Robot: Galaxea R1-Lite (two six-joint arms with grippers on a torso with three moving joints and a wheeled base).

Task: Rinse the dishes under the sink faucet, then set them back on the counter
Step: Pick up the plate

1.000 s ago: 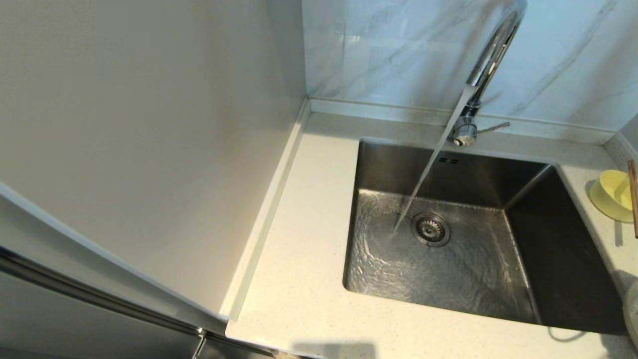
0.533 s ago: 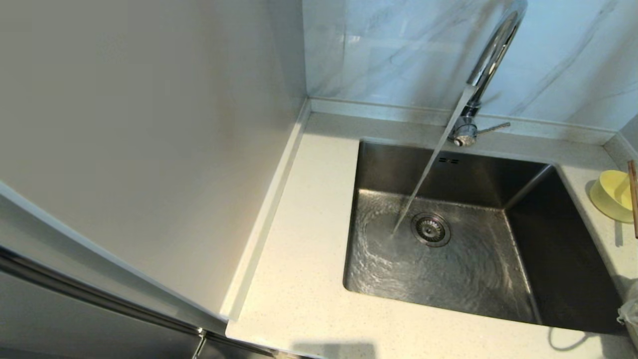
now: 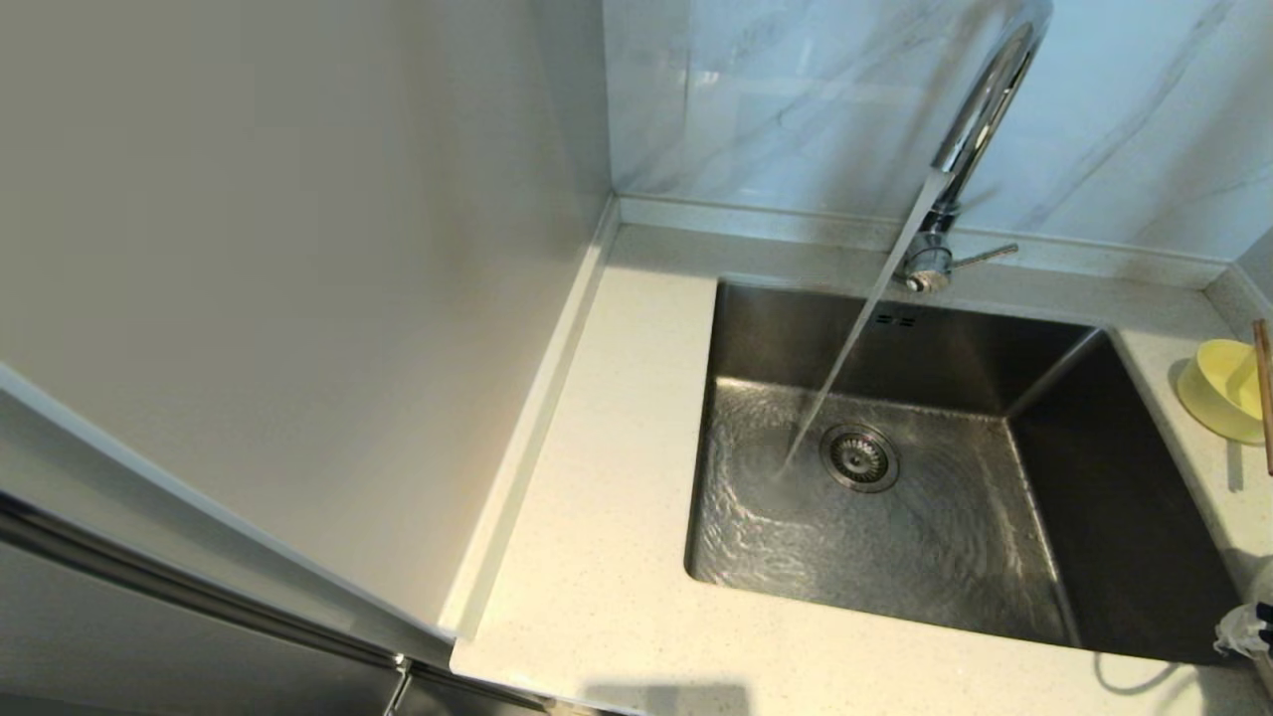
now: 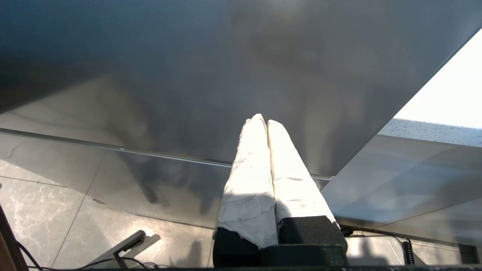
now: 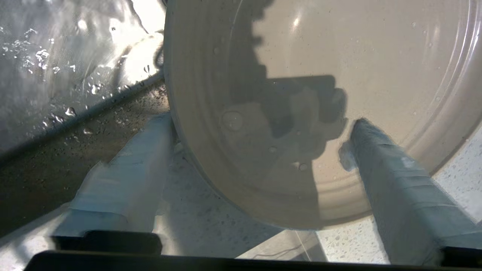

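Observation:
The white plate (image 5: 339,75), wet with droplets, lies on the speckled counter (image 5: 459,177) beside the sink's edge. My right gripper (image 5: 260,122) is open astride its rim, one finger outside the rim and the other over the plate's face. In the head view only that gripper's tip (image 3: 1243,628) shows, at the right edge. The pale yellow bowl (image 3: 1218,388) and brown chopsticks (image 3: 1264,388) rest on the counter right of the sink (image 3: 1124,517). The chrome faucet (image 3: 980,109) pours a water stream (image 3: 845,368) beside the drain strainer (image 3: 858,457). My left gripper (image 4: 263,118) is shut and empty, held still.
A wide strip of counter (image 3: 617,477) lies left of the sink, bounded by a tall pale side panel (image 3: 298,298). Grey-veined wall tiles (image 3: 796,89) rise behind the raised back edge. The faucet lever (image 3: 985,256) points right.
At the head view's right edge, my right gripper's tip has come into sight and slid a little left and down over the plate. Water keeps running.

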